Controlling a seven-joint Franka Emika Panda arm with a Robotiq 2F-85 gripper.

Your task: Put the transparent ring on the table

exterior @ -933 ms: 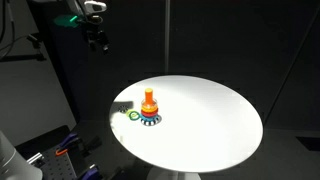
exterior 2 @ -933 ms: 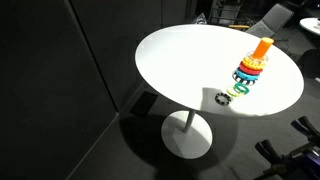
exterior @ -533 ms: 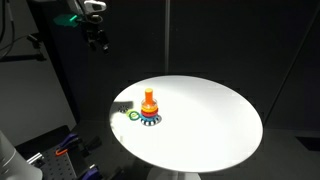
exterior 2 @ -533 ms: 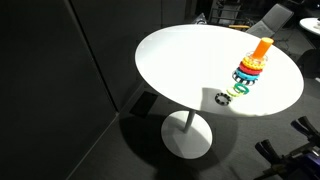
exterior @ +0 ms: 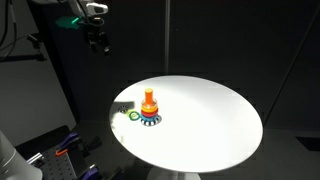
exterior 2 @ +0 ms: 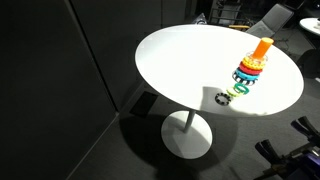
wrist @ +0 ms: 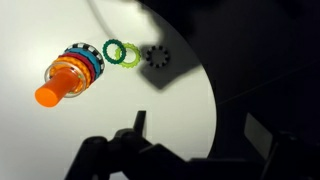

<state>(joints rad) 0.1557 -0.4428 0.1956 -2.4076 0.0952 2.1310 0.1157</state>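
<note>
A stacking toy (wrist: 70,75) of glossy plastic is lying within the wrist view as a stack of banded discs, blue, dark and orange, tapering to a rounded orange cap; in both exterior views it is standing upright. A thin, bright green ring (wrist: 128,55) is lying flat just beside its base. Next to that, on the side away from the toy, a black ring (wrist: 156,56) is showing only as a small, toothed outline over a darker patch, apparently resting on the tabletop, though its material is hard to judge. The table (exterior 2: 185,60) is presenting a smooth, plain white round top on a single white pedestal, brightly lit, while dark walls and a dim floor are surrounding it. The gripper (exterior: 97,40) is hanging high above and beyond the far left edge of the table, well apart from the toy and both rings. In the wrist view its dark fingers (wrist: 138,122) are standing wide apart, holding and touching nothing.
</note>
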